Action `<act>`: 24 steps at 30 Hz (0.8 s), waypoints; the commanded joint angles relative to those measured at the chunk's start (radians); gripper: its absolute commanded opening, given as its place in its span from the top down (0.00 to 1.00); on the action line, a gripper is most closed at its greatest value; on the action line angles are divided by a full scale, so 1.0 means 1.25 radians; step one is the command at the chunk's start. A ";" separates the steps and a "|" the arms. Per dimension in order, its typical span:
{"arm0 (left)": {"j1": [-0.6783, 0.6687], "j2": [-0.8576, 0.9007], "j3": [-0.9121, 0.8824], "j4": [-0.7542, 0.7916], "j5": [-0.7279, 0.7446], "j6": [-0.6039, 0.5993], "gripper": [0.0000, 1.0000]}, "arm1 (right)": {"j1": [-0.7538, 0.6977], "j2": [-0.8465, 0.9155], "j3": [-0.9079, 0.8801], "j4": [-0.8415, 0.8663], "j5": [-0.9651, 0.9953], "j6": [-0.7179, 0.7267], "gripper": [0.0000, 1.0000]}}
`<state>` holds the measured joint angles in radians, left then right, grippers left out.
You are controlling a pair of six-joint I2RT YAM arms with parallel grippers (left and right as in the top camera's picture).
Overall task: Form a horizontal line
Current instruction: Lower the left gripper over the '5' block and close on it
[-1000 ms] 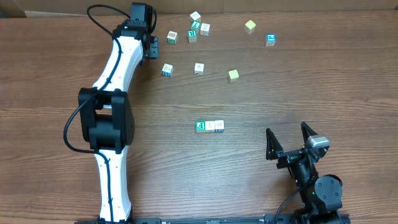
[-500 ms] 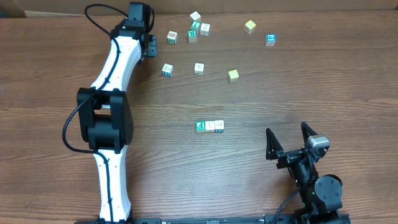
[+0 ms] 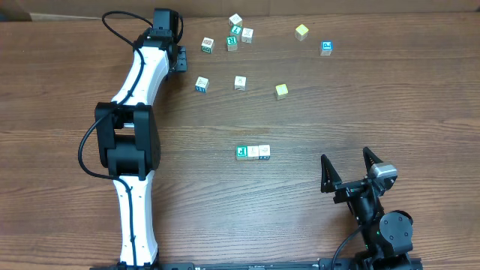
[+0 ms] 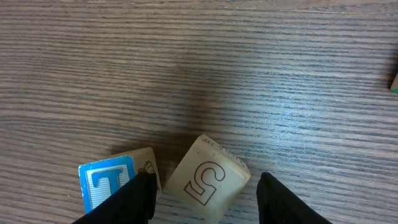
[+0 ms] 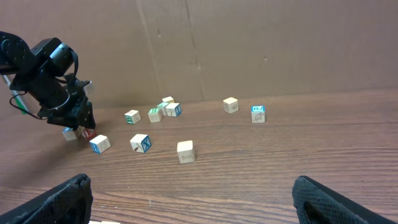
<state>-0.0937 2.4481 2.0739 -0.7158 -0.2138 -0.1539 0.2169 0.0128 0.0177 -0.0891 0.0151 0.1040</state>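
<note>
The left gripper (image 3: 178, 60) is at the far left of the wooden table (image 3: 390, 97). Its jaws are partly open, one on each side of a pale cube (image 4: 208, 180) that sits turned at an angle. A thin gap shows on both sides, so the cube is not clamped. The cube's top face carries an outlined "5". Just left of it, partly behind the left finger (image 4: 138, 198), is a cube with a blue-framed "T" (image 4: 107, 186).

The right gripper (image 3: 344, 153) is at the near right with its fingers spread wide, holding nothing.

The horizontal line (image 3: 253, 152) lies near the middle of the table, well apart from both grippers. It is a short row of touching cubes, and the leftmost has green print that reads like a "d".

Loose cubes (image 3: 240, 82) are scattered across the far side. Among them is a blue-printed one (image 3: 326, 48) whose lettering is too small to read.
</note>
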 commanded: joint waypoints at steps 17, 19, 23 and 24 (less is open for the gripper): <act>0.001 0.015 0.002 0.008 0.031 0.001 0.58 | 0.004 -0.008 -0.008 0.005 0.001 -0.003 0.00; 0.001 0.015 0.002 0.018 0.031 0.001 0.55 | 0.004 -0.008 -0.008 0.005 0.001 -0.003 0.00; 0.001 0.015 0.002 0.027 0.031 0.000 0.49 | 0.004 -0.008 -0.008 0.005 0.001 -0.003 0.00; 0.001 0.015 0.002 0.027 0.031 0.001 0.49 | 0.004 -0.008 -0.008 0.005 0.001 -0.003 0.00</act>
<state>-0.0937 2.4485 2.0747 -0.6861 -0.1909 -0.1535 0.2169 0.0128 0.0177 -0.0891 0.0147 0.1040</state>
